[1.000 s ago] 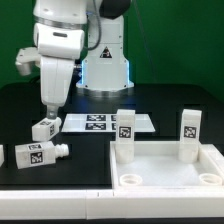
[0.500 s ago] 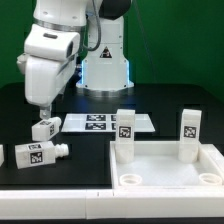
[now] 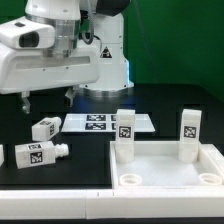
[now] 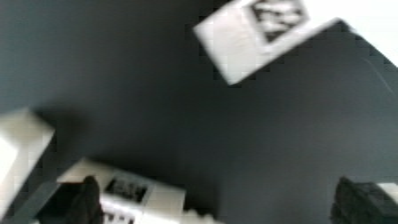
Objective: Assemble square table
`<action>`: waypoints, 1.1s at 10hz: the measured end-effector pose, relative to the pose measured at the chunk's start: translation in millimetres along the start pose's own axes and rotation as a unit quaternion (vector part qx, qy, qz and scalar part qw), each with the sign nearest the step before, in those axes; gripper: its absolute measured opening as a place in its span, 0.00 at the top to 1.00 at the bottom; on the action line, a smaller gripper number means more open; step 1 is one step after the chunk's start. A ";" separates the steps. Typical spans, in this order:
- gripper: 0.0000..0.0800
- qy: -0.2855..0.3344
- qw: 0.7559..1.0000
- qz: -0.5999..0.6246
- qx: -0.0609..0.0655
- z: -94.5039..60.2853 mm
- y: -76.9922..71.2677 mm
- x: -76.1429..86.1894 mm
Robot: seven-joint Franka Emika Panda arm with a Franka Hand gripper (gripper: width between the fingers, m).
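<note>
Jaws gaping, holding nothing; I'm swivelling the gripper (image 3: pixel 46 98) above the chunky white tagged plastic leg (image 3: pixel 45 128), probably for grabbing.

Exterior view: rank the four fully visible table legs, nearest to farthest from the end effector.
1. Tilted loose leg, just beneath the end effector.
2. Lying loose leg, toward the front.
3. Central upright leg, on the square tabletop.
4. Rightmost upright leg, at the exterior view's right.
</note>
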State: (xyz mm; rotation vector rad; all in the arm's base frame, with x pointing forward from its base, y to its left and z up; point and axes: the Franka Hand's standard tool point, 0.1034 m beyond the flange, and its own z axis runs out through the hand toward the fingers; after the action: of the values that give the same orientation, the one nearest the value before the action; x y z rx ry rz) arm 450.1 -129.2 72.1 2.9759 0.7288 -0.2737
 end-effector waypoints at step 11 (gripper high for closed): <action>0.19 -0.049 0.899 0.414 0.133 16.1 20.2 6.2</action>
State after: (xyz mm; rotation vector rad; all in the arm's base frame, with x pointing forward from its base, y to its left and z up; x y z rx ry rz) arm 462.4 -146.0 55.5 3.1417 -0.6515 -0.4711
